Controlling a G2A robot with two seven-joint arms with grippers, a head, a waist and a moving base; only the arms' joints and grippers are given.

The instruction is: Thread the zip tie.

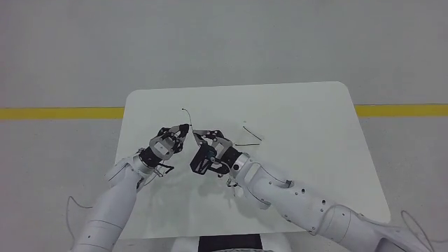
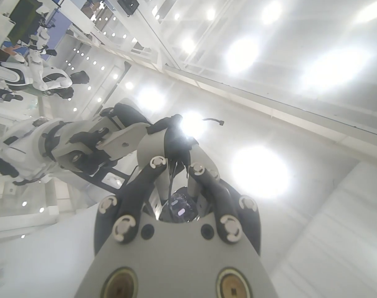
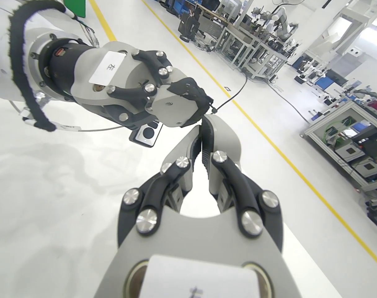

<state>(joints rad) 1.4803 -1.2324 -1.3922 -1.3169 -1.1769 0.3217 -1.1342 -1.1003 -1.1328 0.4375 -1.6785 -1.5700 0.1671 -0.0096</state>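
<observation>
Left gripper (image 3: 202, 104) is closed tight on the zip tie (image 3: 229, 100), with the black pads clamped near one end of the strap and the long free part sticking out past the fingertips. Right gripper (image 3: 202, 133) sits tip to tip with it, fingers pressed fully together with no gap. Its tip touches or nearly touches the tie right where the strap leaves the left pads. Cannot tell if a strand is actually pinched between the right fingers. Both grippers are lifted off the table (image 1: 315, 112), meeting over its near left part. That is probably so the strap hangs free and neither end drags on the surface. The head-on, nose-to-nose pose looks meant to line up one end of the tie with the other for feeding. In the left wrist view thin dark strands run back between the left fingers toward the palm, so some of the strap is tucked inside the grip. The free end carries a small block, likely the head, not certain. Judgement: threading is in progress, and no closed loop is visible yet. The grip points are very close together, so a slip or a bend of the thin strap is the main risk. Farther out on the table, well apart from both grippers, lie a few loose ties (image 1: 252, 134), untouched.
</observation>
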